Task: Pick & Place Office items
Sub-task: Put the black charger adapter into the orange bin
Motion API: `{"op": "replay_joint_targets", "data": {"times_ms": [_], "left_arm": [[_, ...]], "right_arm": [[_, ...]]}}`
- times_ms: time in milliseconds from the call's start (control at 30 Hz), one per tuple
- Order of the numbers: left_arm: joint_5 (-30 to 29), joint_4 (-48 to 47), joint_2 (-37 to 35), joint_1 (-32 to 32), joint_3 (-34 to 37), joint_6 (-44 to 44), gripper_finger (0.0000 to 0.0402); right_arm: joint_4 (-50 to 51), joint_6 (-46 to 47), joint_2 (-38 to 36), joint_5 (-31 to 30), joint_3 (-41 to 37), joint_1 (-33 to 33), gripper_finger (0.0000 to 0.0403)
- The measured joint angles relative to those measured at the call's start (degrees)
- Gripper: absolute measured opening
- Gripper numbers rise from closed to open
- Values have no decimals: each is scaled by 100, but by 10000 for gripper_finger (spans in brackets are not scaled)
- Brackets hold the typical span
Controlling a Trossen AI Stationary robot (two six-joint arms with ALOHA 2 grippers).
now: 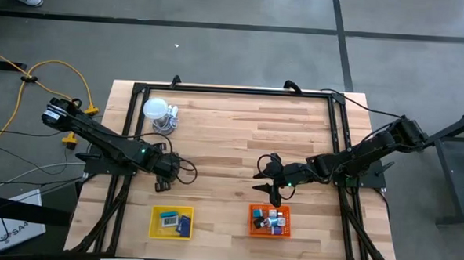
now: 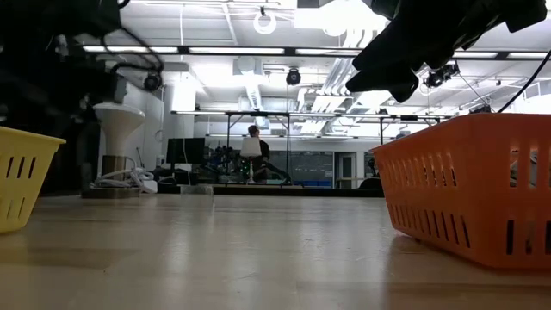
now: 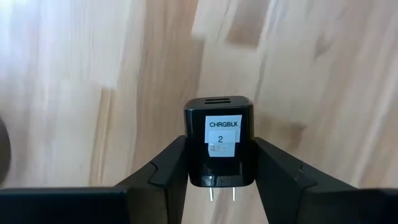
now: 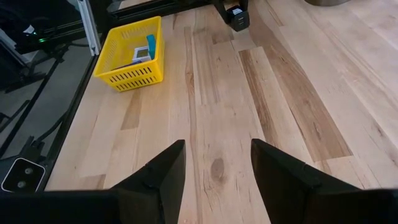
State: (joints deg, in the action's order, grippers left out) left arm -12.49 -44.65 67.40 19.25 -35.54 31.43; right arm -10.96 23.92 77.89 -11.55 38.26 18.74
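Charger [image 3: 219, 151] clamped in the left end effector [image 1: 164, 187] near the desk's [image 1: 239, 146] left edge; right end effector [image 4: 214, 171] empty, half-spread over bare wood.

Charger block [image 3: 219, 143] between left end effector [image 3: 219, 163] fingers.

A white label on the black charger block [image 3: 219, 149] reads "CHRGBLK" with the number "2" beneath it. A second, smaller label just below carries faint writing that cannot be made out. No other text is readable anywhere on the desk.
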Motion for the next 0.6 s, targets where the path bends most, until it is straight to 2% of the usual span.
{"op": "replay_joint_targets", "data": {"times_ms": [367,600], "left_arm": [[-593,249,-4,0,-1196,-908,143],[-856,1824,-7,2,-1319,-2177,143]], "right_arm": [[-705,-536,2,0,0,0,169],[-1821,-1232,217,0,0,0,169]]}}
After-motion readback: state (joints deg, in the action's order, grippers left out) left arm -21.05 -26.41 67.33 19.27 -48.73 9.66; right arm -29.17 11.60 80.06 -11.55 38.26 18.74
